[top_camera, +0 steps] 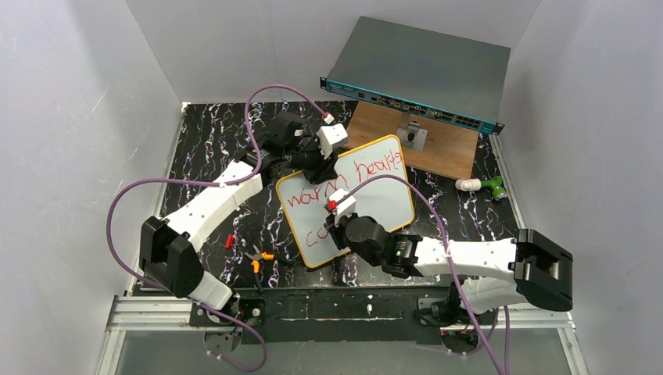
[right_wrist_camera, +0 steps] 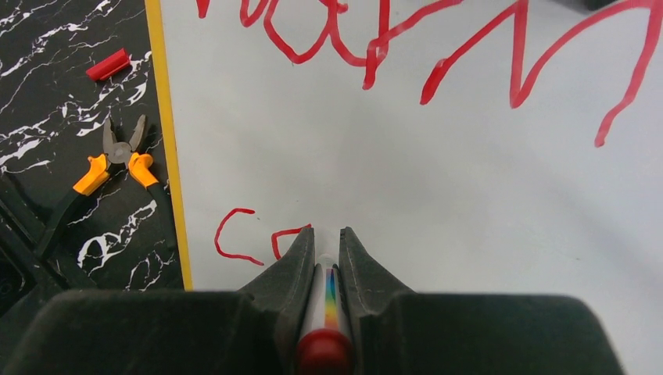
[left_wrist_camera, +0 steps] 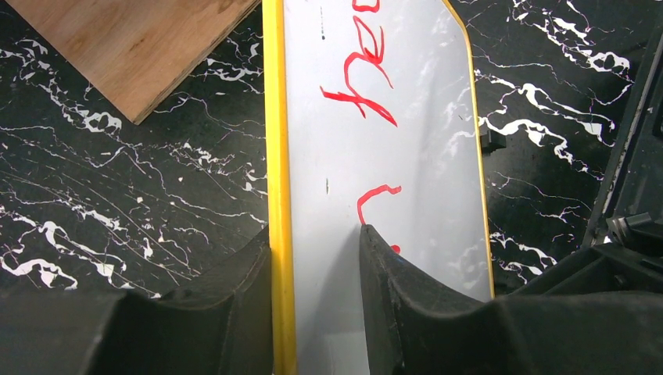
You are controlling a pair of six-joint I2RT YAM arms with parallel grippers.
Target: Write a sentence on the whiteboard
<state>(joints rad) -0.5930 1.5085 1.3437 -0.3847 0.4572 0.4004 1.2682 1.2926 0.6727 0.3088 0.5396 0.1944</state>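
The whiteboard [top_camera: 375,205] lies tilted on the black marble table, white with a yellow-orange rim. The sentence [top_camera: 344,183] is in red: "warm hearts" on top, and below it a "c" and part of a second letter [right_wrist_camera: 285,238]. My left gripper [left_wrist_camera: 314,234] is shut on the whiteboard's [left_wrist_camera: 406,117] far rim, one finger on the face and one behind the rim. My right gripper [right_wrist_camera: 327,232] is shut on a white marker [right_wrist_camera: 328,289] with a rainbow stripe and a red end. The marker's tip is hidden between the fingers, against the whiteboard [right_wrist_camera: 469,195].
Orange-handled pliers [top_camera: 258,256] and a red marker cap [top_camera: 229,241] lie left of the board's near corner. A wooden board [top_camera: 438,148] with a metal bracket [top_camera: 412,134] sits behind, under a grey rack box [top_camera: 422,74]. A green-and-white object [top_camera: 483,186] lies at right.
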